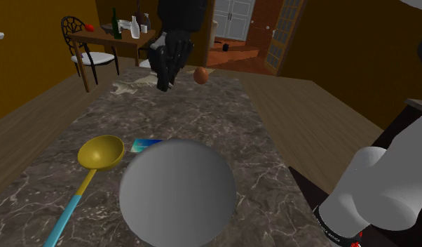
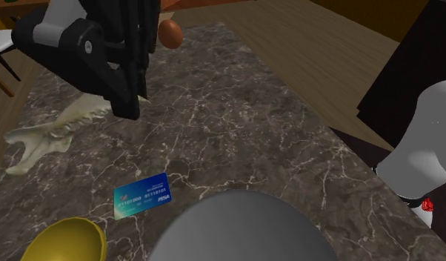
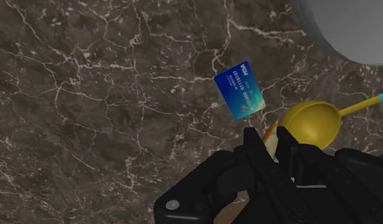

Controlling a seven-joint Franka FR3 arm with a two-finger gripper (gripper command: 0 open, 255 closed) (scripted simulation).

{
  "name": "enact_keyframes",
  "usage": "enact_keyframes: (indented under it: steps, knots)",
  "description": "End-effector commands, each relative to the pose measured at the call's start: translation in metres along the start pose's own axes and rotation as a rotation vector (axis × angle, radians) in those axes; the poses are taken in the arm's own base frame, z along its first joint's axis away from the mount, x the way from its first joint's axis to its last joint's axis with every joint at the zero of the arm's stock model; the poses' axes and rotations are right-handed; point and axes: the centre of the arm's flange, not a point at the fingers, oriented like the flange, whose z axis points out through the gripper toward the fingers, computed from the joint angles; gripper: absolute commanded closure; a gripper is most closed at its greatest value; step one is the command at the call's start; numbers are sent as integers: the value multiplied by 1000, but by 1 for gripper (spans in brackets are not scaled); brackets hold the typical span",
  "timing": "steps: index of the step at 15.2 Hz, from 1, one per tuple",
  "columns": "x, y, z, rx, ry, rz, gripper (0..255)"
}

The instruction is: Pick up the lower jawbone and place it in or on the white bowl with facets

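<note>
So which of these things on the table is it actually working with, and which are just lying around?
Part of the job:
pale jawbone
grey domed bowl
black gripper

Just lying about:
yellow ladle
blue card
brown egg

The dark marble table (image 1: 202,119) carries a pale jawbone (image 2: 47,141) and a brown egg (image 1: 200,75) near its far end, a blue card (image 2: 142,195) nearer the middle, and just beside the card a yellow ladle (image 1: 99,153) with a blue handle.
</note>
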Motion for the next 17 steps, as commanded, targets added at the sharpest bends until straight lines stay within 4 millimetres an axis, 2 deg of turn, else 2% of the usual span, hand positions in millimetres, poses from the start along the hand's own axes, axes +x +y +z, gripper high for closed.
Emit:
enact_keyframes:
  steps: [1,12,13,17]
  knots:
    - [-20,-16,-4,0,-1,1,255]
    - [-125,-115,-22,0,-1,1,255]
    - [-131,-120,-23,0,-1,1,255]
    - [-135,-119,-2,0,-1,1,255]
